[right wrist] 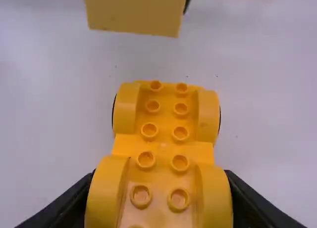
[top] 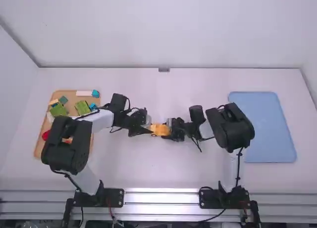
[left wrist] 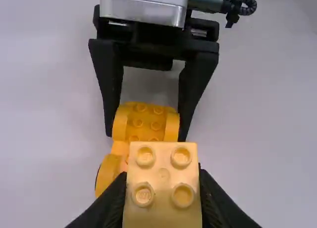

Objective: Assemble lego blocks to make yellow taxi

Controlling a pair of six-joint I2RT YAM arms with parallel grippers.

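Mid-table in the high view, my left gripper (top: pixel 145 129) and right gripper (top: pixel 173 130) face each other around yellow pieces (top: pixel 159 129). In the left wrist view, the left gripper (left wrist: pixel 163 196) is shut on a pale yellow brick (left wrist: pixel 164 174) with four studs facing the camera. Beyond it the right gripper's fingers grip the sides of the yellow car base (left wrist: pixel 144 123). In the right wrist view, the right gripper (right wrist: pixel 159 196) is shut on the near end of this studded base (right wrist: pixel 163 145). The brick (right wrist: pixel 133 13) is apart from the base, past its far end; its lower part is hidden from that side.
At the left stands a tan tray (top: pixel 72 94) with green blocks (top: pixel 82 107), a blue block (top: pixel 95 93) and a red piece (top: pixel 45 135); the left arm passes over it. A blue tray (top: pixel 267 126) lies at the right, beside the right arm.
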